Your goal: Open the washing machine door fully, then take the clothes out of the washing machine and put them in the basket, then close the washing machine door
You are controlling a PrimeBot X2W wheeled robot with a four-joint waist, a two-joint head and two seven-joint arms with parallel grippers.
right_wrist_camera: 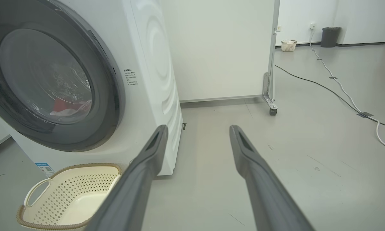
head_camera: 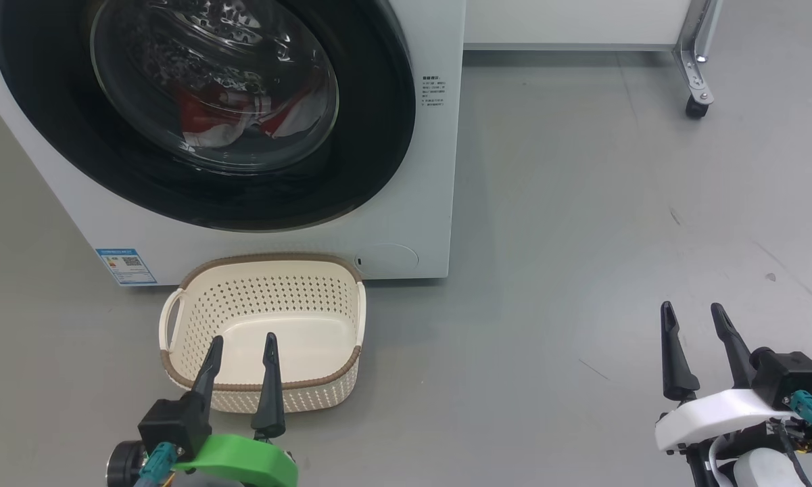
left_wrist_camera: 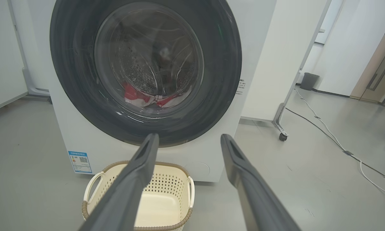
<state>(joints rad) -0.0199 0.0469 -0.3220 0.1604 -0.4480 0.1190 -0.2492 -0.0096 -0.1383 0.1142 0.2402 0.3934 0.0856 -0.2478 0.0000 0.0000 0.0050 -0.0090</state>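
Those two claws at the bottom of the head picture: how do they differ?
The left gripper sits on a green mount, the right gripper on a white mount. The left gripper lines up with the basket before the washing machine; the right gripper stands over bare floor, off to the machine's side. Both have two long dark fingers, spread open, holding nothing.

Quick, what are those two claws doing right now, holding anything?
Left gripper: open, holding nothing.
Right gripper: open, holding nothing.
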